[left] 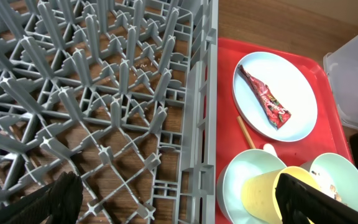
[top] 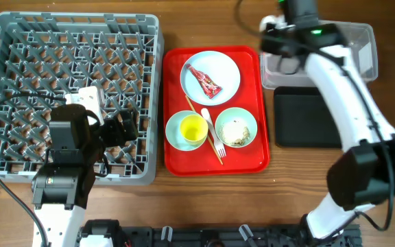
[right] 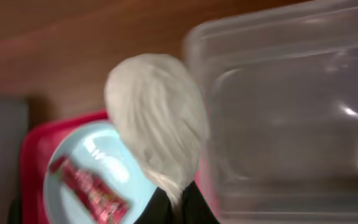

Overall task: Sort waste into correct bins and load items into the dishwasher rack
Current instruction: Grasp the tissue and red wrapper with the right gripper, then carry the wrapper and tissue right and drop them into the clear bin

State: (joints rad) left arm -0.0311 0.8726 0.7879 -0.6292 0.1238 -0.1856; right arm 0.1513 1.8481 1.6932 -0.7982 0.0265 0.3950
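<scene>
Looking through the right wrist camera, we see the right gripper (right: 176, 200) at the bottom centre of the frame, its jaws clamped on the narrow tail of a white scrap (right: 157, 118). The scrap balloons upward beside the left wall of the clear tub (right: 291, 112), which fills the right half of that view.

From overhead, we find the black tray (top: 306, 116) just below the tub at the right of the frame. The red tray (top: 173, 161) sits in the centre. On it, toward the top, lies the plate (top: 228, 65) with the red wrapper (top: 206, 82) on it. Below the plate stand two bowls side by side: the left bowl (top: 173, 130) holds the yellow cup (top: 193, 128), and the right bowl (top: 249, 120) holds the crumbs (top: 235, 132). Between the bowls lie the fork (top: 211, 134) and the wooden stick (top: 192, 106), both slanting down to the right.

The rack (top: 74, 18) fills the left of the overhead frame, with nothing among its pegs. Over its lower right part we see the left gripper (left: 182, 200), its jaws wide apart and holding nothing, one dark finger in each bottom corner of the left wrist view.
</scene>
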